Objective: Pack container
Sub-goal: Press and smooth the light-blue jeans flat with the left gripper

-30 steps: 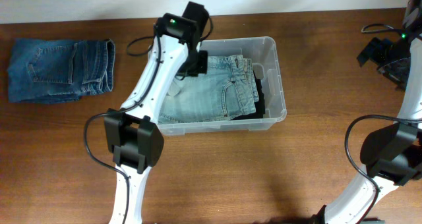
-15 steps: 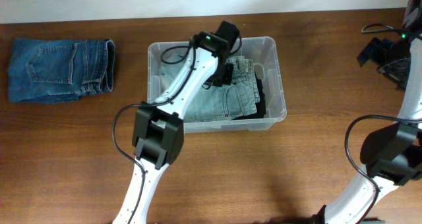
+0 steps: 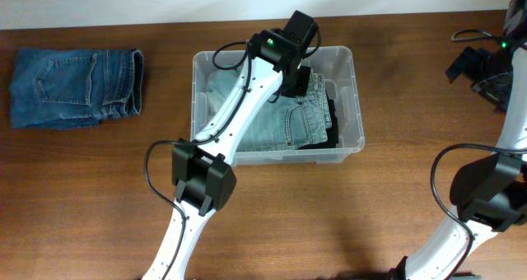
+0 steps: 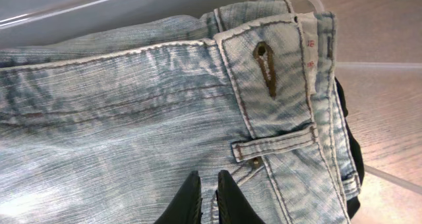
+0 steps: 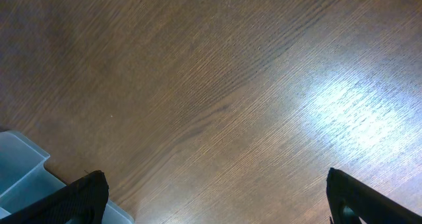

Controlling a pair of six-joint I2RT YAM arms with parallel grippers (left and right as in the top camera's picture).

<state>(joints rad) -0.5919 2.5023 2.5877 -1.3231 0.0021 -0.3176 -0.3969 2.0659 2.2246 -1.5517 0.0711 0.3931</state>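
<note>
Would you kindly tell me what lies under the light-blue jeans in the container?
A black garment shows beside the jeans' waistband inside the container; how far it runs underneath is covered.

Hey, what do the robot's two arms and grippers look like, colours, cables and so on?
The left arm and right arm are white tubular links joined by boxy black joints. Each carries a looping black cable and a small green light near the wrist. The left gripper and right gripper have black fingers.

White links [image 3: 239,107], black joints [image 3: 202,179], dark cables [image 3: 148,166], green lights [image 3: 269,41]
</note>
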